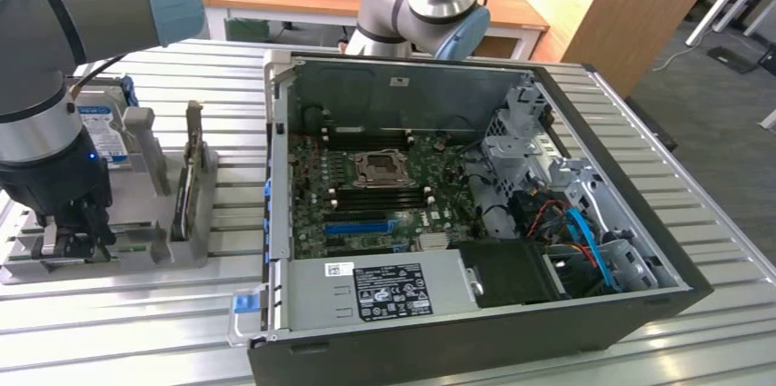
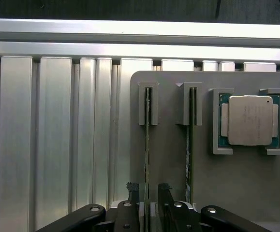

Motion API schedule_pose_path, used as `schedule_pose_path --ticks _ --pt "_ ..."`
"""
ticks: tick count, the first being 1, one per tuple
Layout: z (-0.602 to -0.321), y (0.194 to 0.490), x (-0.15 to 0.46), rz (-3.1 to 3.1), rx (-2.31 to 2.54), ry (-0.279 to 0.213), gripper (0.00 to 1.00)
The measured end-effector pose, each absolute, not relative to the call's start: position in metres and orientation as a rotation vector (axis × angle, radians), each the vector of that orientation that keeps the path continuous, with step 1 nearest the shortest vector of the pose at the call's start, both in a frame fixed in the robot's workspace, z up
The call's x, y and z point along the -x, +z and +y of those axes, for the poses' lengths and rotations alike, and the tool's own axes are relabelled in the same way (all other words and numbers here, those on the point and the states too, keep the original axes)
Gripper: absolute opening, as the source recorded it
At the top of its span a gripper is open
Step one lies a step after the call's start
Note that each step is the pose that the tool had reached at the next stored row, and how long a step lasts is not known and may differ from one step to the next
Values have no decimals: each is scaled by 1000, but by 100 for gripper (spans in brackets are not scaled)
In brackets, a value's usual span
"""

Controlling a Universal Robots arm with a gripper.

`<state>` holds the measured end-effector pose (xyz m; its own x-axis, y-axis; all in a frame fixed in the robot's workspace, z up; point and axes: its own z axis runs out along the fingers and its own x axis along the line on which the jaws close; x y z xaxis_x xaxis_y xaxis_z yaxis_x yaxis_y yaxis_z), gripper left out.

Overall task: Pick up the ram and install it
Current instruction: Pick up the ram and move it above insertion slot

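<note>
Gleaming slatted metal table (image 1: 122, 331), wooden desk (image 1: 327, 0) behind

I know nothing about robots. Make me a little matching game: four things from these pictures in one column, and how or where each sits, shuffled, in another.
1 gripper
2 ram stick
3 silver chip
4 computer case

A side off, circuit board showing
B lying flat in a grey frame
C open, one finger on each side of the ram stick
D standing on edge in a slot

Pairs: 1-C, 2-D, 3-B, 4-A
</note>
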<state>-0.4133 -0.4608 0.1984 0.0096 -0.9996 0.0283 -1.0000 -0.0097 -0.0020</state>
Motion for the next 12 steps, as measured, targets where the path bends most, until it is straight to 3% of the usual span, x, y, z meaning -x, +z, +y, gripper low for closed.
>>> schedule_pose_path --ticks 9,11,12 --pt "-461 198 413 -2197 -2219 34 30" --pt "-461 198 413 -2198 -2219 34 28" --pt "-461 198 413 -2198 -2219 34 21"
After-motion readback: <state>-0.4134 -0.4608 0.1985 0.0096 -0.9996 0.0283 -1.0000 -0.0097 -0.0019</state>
